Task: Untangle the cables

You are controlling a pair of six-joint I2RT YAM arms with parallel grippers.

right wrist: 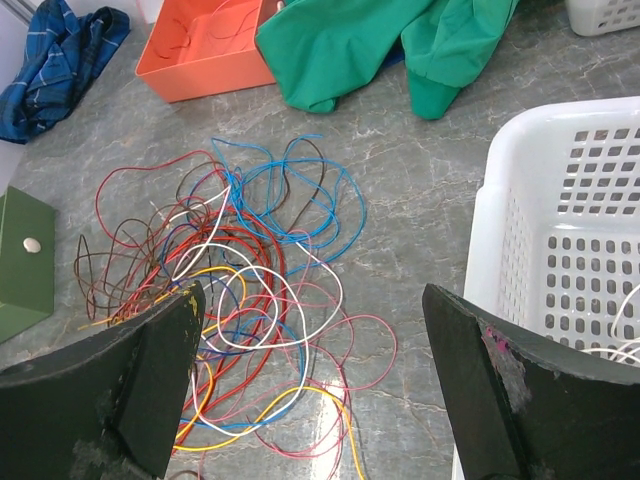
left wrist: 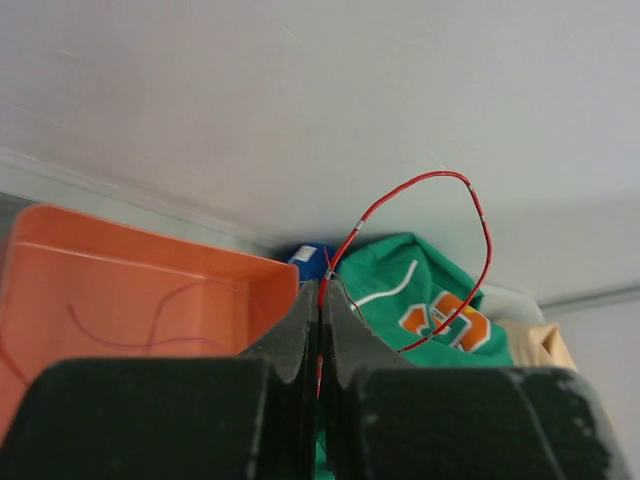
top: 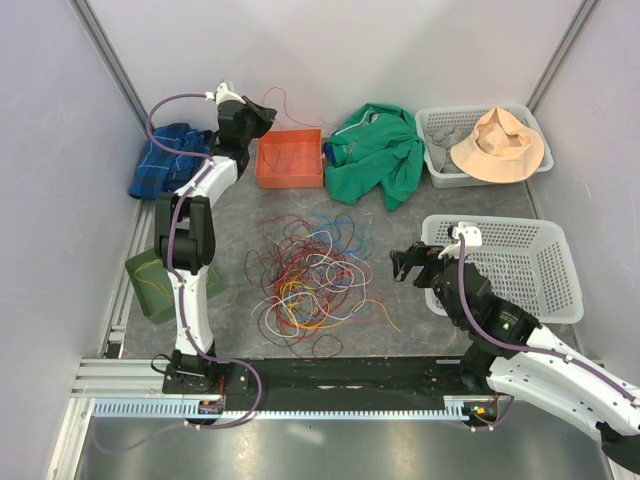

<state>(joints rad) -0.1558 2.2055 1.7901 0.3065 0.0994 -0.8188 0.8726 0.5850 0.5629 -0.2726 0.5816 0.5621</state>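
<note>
The cables (top: 310, 278) lie as a tangled heap of red, blue, white, yellow and pink wires in the middle of the table, also in the right wrist view (right wrist: 240, 300). My left gripper (top: 262, 110) is at the back, beside the orange bin (top: 290, 158), shut on a thin red cable (left wrist: 440, 205) that loops up from between its jaws. My right gripper (top: 402, 262) is open and empty, hovering just right of the heap, next to the white basket (top: 545, 262).
The orange bin (left wrist: 120, 290) holds a few thin wires. A green shirt (top: 380, 150) lies right of it. A back basket holds a peach hat (top: 498, 145). A blue cloth (top: 165, 160) is back left, a green box (top: 155, 285) at the left.
</note>
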